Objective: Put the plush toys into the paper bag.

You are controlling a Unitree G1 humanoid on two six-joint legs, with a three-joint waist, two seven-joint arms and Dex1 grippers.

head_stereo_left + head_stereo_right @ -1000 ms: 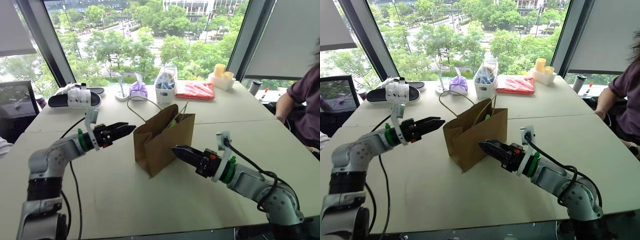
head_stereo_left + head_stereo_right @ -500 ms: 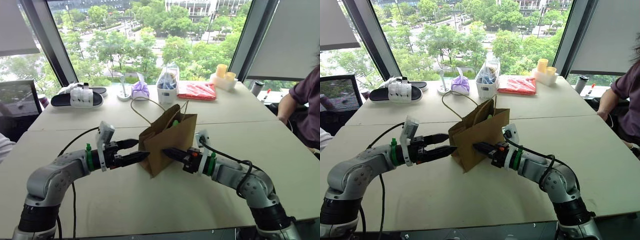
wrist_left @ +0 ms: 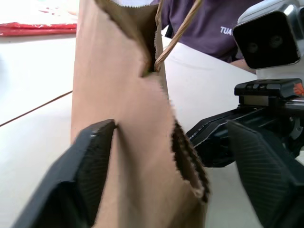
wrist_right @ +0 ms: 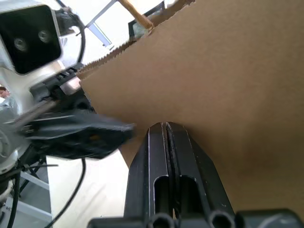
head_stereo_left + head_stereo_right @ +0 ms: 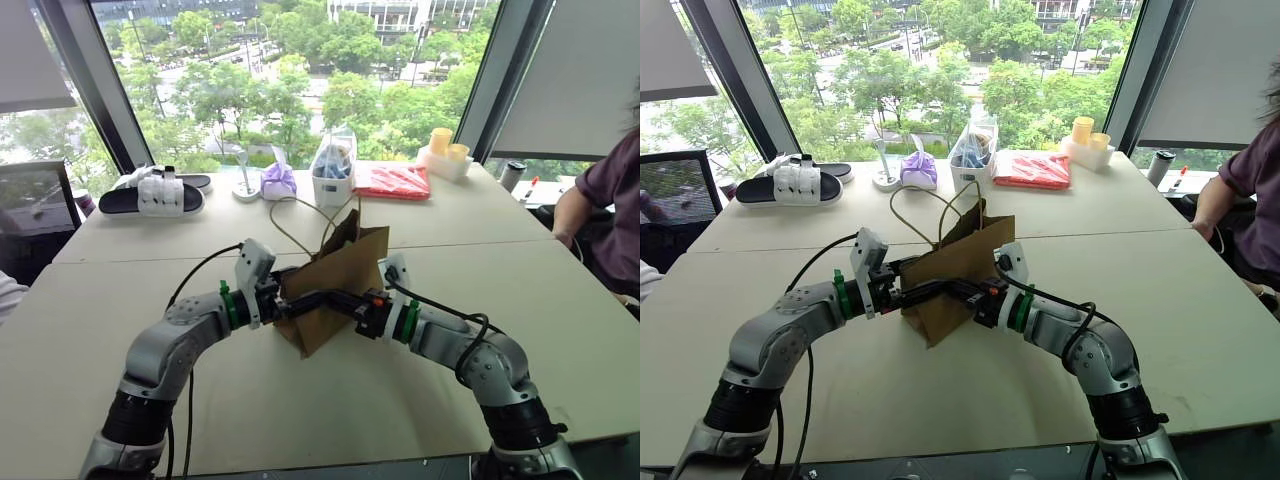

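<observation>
The brown paper bag [image 5: 340, 275] stands at the middle of the table, its twine handles [image 5: 290, 215] up. My left gripper [image 5: 298, 300] comes at it from the left, open. In the left wrist view its fingers [image 3: 90, 166] straddle the bag's narrow side [image 3: 123, 104]: one touches the paper, the other stands apart. My right gripper [image 5: 328, 298] comes from the right, shut, with its tips [image 4: 164, 127] against the bag's broad wall [image 4: 237, 71]. The plush toys are hidden.
Along the far edge lie black-and-white sandals [image 5: 150, 195], a purple cloth bundle [image 5: 277, 180], a clear plastic bag in a white tub [image 5: 332, 172], a red packet [image 5: 392, 181] and yellow cups [image 5: 441, 148]. A person [image 5: 608, 200] sits at the right.
My left gripper has swung right, up to the bag, and its fingers now straddle the bag's side. My right gripper has shut and pressed in against the bag's wall.
</observation>
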